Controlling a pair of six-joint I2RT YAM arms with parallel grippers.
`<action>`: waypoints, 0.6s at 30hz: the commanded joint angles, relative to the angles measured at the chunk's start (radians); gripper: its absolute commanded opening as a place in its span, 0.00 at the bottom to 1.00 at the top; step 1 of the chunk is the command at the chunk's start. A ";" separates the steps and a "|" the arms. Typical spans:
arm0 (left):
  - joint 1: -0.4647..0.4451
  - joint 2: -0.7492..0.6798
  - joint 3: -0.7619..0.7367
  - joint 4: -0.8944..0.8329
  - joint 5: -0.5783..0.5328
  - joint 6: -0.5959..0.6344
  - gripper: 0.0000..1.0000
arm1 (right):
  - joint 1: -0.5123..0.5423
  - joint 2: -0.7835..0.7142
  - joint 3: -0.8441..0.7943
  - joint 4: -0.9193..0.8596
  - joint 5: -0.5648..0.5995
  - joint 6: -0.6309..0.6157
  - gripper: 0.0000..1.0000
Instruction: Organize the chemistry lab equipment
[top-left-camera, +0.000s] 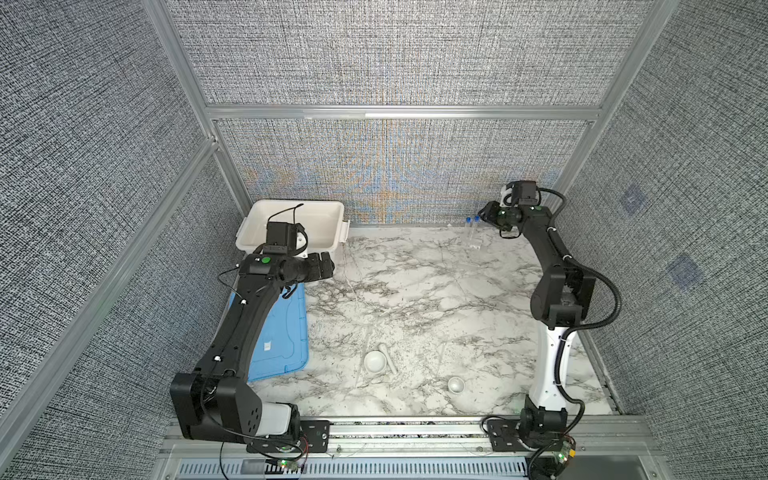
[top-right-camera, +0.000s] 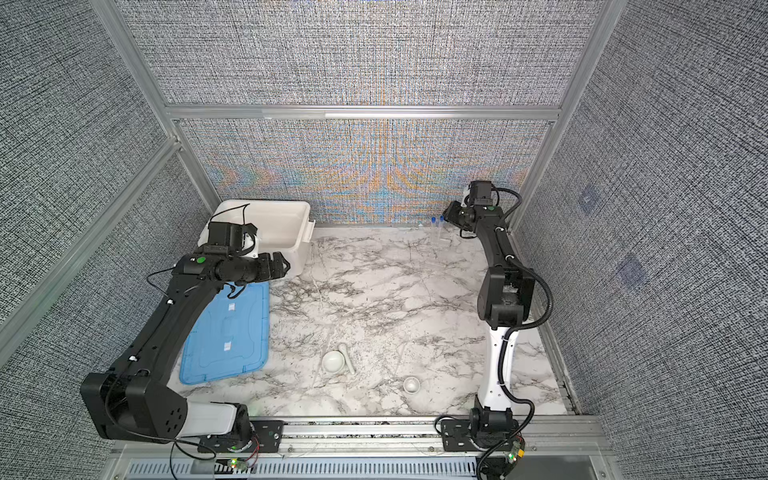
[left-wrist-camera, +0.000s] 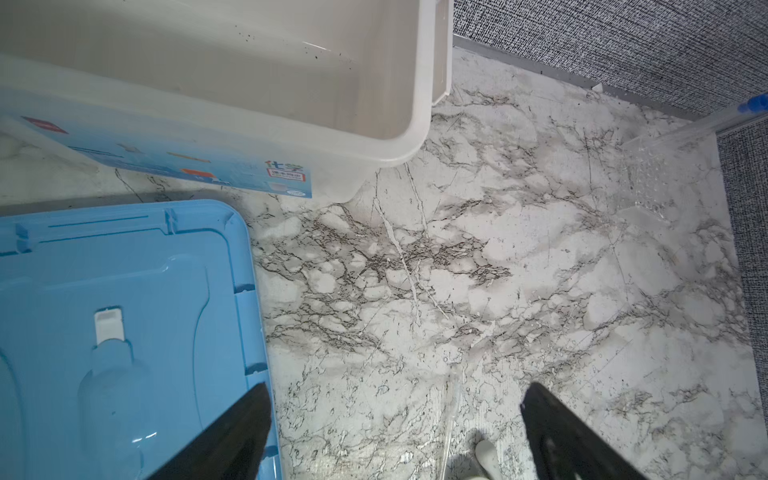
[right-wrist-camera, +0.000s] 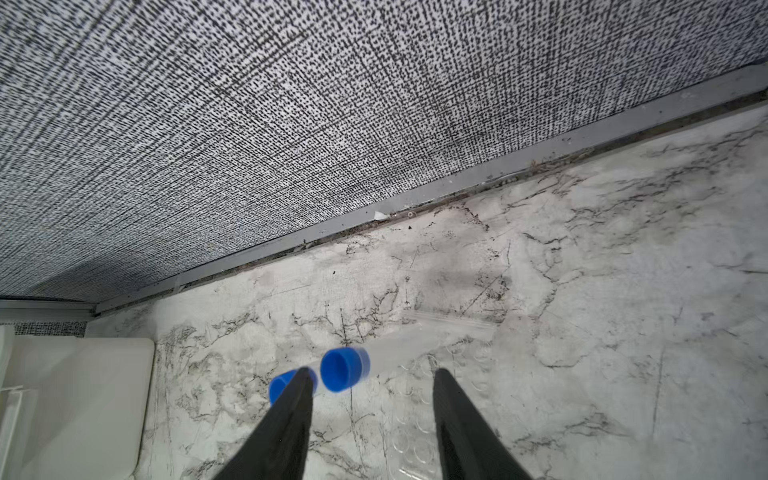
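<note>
your right end effector (right-wrist-camera: 374, 372) hung over the far right corner of the worktop (top-left-camera: 415, 291), jaws parted and clamping nothing i could see. the 2 blue-capped tubes (top-left-camera: 472, 227) stood just ahead of it at a clear dimpled tray (left-wrist-camera: 648, 178). 1 cap sat between the jaws, the other behind a finger. for a clean pick, i judged you had to centre on 1 tube only, close on the clear body below the cap, and lift straight up so its neighbour stayed standing. your left end effector (left-wrist-camera: 395, 390) was released wide, holding nothing.

the white tub (top-left-camera: 320, 224), far left, showed only dark specks inside. the blue lid (top-left-camera: 286, 332) lay flat beside it. the mortar (top-left-camera: 375, 360) looked empty, its pestle (top-left-camera: 388, 361) just beside it. the smaller dish (top-left-camera: 456, 384) looked empty too.
</note>
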 joint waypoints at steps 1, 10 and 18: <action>0.001 -0.005 0.001 0.011 -0.002 0.009 0.95 | 0.000 -0.020 0.011 0.009 -0.016 0.000 0.50; 0.000 -0.015 -0.005 0.011 -0.006 0.014 0.95 | 0.032 0.013 0.080 -0.068 0.021 -0.103 0.67; 0.001 -0.021 -0.015 0.008 -0.007 0.014 0.95 | 0.051 0.053 0.126 -0.119 0.097 -0.144 0.74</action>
